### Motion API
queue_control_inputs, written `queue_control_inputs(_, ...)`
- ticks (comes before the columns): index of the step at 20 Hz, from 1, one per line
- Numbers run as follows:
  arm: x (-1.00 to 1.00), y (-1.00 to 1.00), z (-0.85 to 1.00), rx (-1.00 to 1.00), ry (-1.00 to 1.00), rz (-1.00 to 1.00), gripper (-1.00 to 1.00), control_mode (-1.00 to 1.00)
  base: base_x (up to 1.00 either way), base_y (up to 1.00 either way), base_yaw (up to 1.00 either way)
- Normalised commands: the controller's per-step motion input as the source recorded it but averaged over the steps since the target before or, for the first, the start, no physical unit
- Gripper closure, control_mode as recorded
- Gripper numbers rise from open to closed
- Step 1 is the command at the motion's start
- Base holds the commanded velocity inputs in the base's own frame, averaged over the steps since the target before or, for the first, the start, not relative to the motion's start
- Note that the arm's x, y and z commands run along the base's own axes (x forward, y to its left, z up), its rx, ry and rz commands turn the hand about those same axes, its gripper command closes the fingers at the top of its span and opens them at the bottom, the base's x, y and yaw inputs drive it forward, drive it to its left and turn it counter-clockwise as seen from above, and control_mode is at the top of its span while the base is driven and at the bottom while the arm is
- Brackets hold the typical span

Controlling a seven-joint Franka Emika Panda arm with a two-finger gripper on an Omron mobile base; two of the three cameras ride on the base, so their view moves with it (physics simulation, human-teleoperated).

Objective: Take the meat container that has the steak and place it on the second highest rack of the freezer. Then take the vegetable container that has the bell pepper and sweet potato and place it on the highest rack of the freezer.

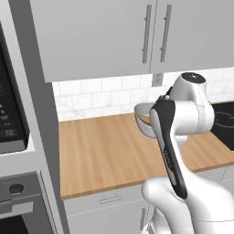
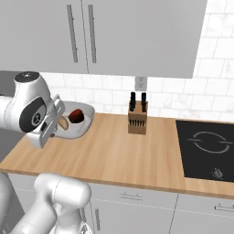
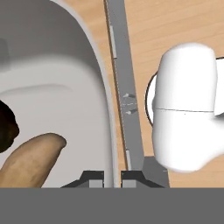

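You're in a home kitchen. See the wooden counter [image 2: 114, 155], knife block [image 2: 137, 118], black cooktop [image 2: 205, 148], tiled backsplash [image 1: 100, 98], and built-in oven [image 1: 13, 205] at left.

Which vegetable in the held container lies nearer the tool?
The sweet potato, tan and oblong, lies by the gripped rim; the dark red bell pepper sits farther in.
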Motion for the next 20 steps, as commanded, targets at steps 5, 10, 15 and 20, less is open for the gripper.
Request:
queue_control_inputs(5, 0.00, 0.00, 0.00, 0.00, 0.00, 0.05, 1.00, -1.00, 0.00, 0.00, 0.00)
queue_control_inputs(10, 0.00, 0.00, 0.00, 0.00, 0.00, 0.01, 1.00, 1.00, -0.07, -0.01, 0.00)
queue_control_inputs(15, 0.00, 0.00, 0.00, 0.00, 0.00, 0.00, 1.00, 1.00, -0.95, -0.36, 0.00)
queue_control_inputs(20, 0.00, 0.00, 0.00, 0.00, 0.00, 0.00, 1.00, 1.00, -1.00, -0.58, 0.00)
